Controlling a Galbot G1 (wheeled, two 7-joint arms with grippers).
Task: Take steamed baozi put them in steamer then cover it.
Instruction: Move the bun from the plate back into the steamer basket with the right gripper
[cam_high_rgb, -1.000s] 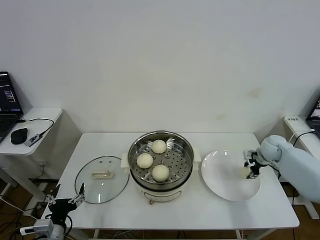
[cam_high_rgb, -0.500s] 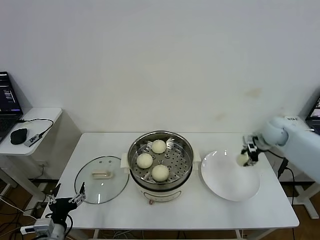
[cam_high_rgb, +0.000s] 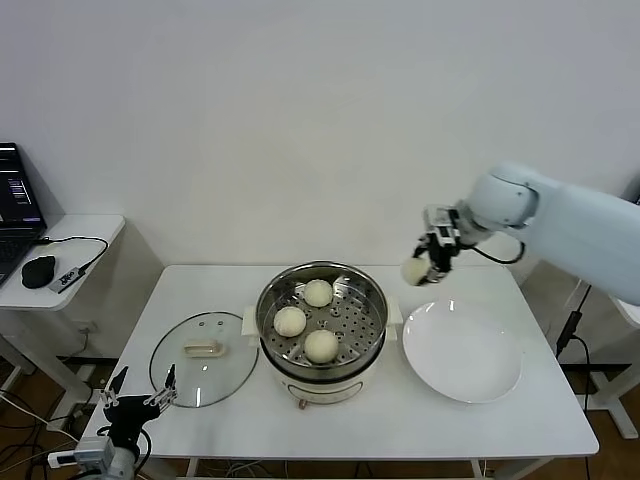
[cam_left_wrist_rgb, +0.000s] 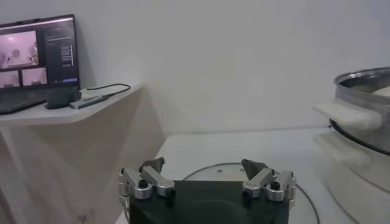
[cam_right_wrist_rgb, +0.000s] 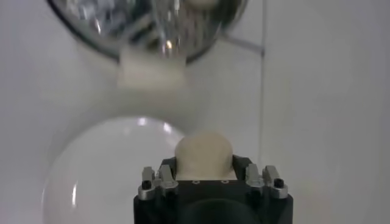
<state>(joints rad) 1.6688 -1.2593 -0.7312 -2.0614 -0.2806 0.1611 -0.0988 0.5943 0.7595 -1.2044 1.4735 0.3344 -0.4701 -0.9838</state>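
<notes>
Right claw (cam_high_rgb: 424, 263) has lifted a baozi (cam_high_rgb: 415, 271) off the plate (cam_high_rgb: 462, 352).
Clamped on it right of centre, above the steamer's (cam_high_rgb: 321, 322) edge; left claw (cam_high_rgb: 137, 402) wide, lower left.

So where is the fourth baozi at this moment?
In the head view, the fourth baozi is held in the right end effector, in the air to the right of the steamer, above the far edge of the white plate.

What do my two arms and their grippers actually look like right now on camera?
The right arm has a smooth, rounded pale blue-white shell, with a black cable hanging beside it. Its right gripper is black with silver metal finger mounts and screws. The left gripper matches: a black block body with silver, bolted brackets and dark fingertips; a thin cable trails beside it.
</notes>
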